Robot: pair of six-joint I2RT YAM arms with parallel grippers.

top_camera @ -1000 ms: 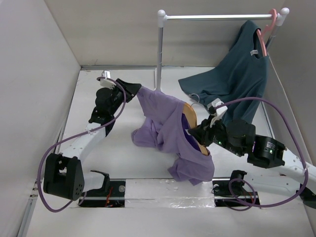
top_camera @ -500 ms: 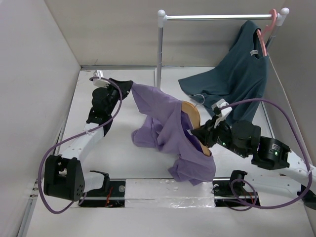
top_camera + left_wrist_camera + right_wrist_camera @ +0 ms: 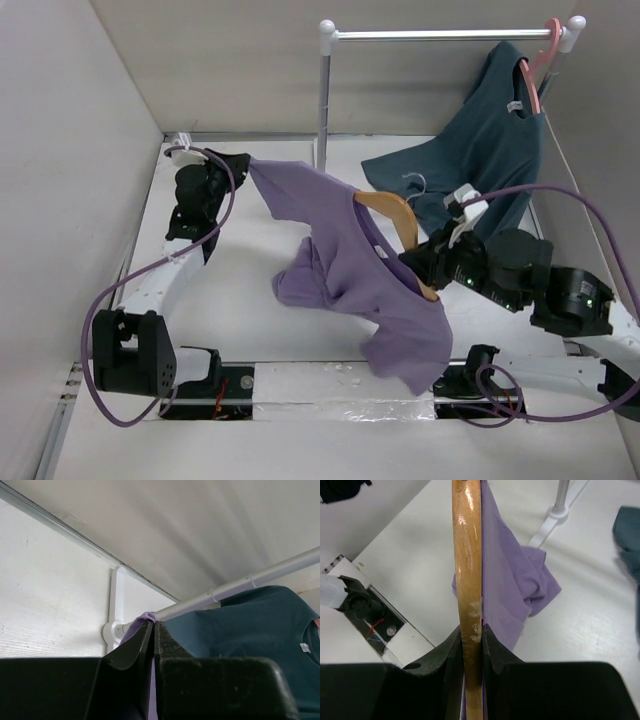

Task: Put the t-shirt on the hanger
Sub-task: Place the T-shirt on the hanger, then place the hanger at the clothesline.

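The lavender t-shirt hangs in the air between my two grippers, its lower part draping down to the table. The tan wooden hanger sits inside its neck opening, with the metal hook poking out. My left gripper is shut on a corner of the t-shirt at the back left. My right gripper is shut on the hanger arm, with purple cloth beside it.
A white rail on a post stands at the back. A dark teal t-shirt hangs from a pink hanger at its right end. Grey walls close in left and right.
Both grippers have risen and spread apart: the left moved back and left, the right moved right. The t-shirt is stretched wider and lifted, and the hanger shows more.
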